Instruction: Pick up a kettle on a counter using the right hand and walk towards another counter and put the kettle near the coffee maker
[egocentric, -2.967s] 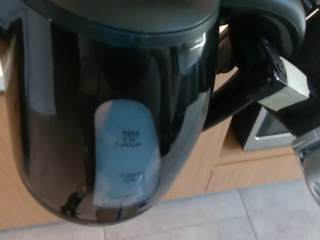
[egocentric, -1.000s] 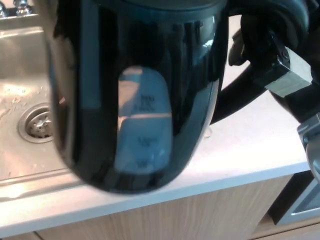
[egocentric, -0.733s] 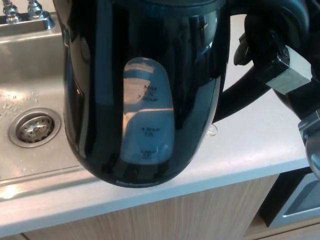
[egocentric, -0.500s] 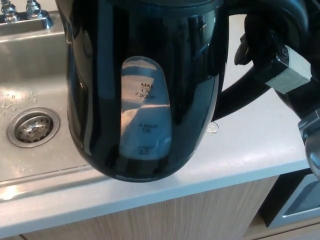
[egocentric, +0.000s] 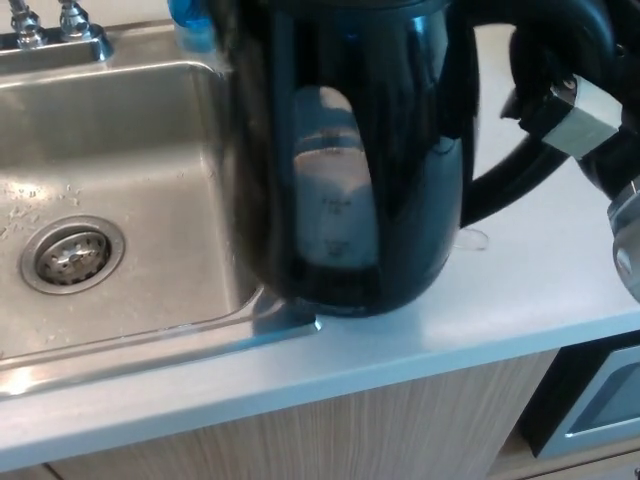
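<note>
The right hand (egocentric: 560, 75) is closed around the handle of the black kettle (egocentric: 350, 160), at upper right. The kettle is upright and fills the centre of the view, above the right rim of the steel sink (egocentric: 110, 200) and the white tabletop (egocentric: 520, 290); whether its base touches cannot be told. The sink drain (egocentric: 70, 255) lies left. Taps (egocentric: 45, 25) stand behind the sink. Wooden cabinet fronts (egocentric: 330, 430) run below the tabletop.
</note>
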